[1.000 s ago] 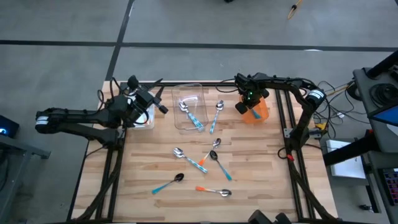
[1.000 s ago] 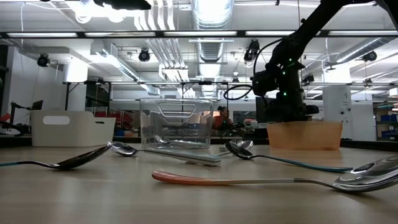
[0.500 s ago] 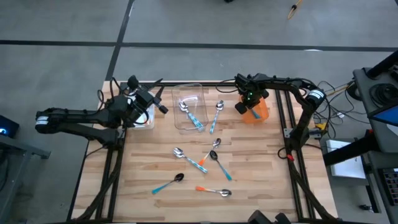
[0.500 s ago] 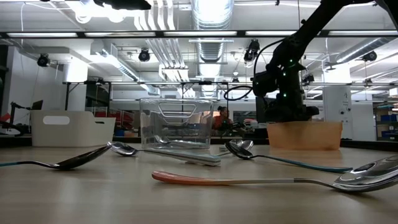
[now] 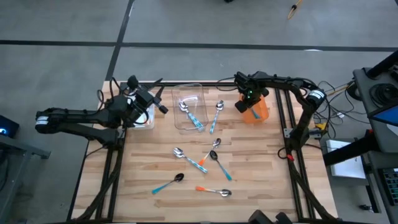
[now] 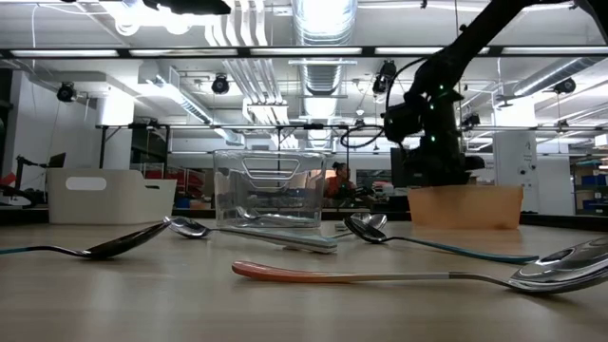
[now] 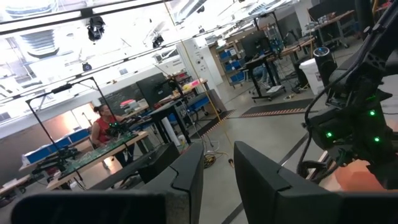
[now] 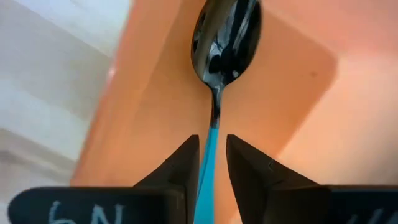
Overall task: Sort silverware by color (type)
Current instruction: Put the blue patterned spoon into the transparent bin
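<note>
My right gripper (image 5: 250,102) points down into the orange bin (image 5: 260,112) at the table's far right. In its wrist view the gripper (image 8: 213,158) is open. A dark-bowled spoon with a light blue handle (image 8: 211,134) lies on the bin floor, its handle running between the fingers. I cannot tell whether a finger still touches it. My left gripper (image 5: 160,98) waits open and empty (image 7: 217,168) over the white bin (image 5: 144,118) at the far left. Several more spoons lie on the wood, among them a silver one with an orange handle (image 5: 214,191) and a dark one with a teal handle (image 5: 169,182).
A clear bin (image 5: 199,90) between the two others holds spoons with light blue handles (image 5: 194,115). One silver spoon (image 5: 217,114) lies just to its right. A cluster of crossed spoons (image 5: 208,155) sits mid-table. The near right wood is bare.
</note>
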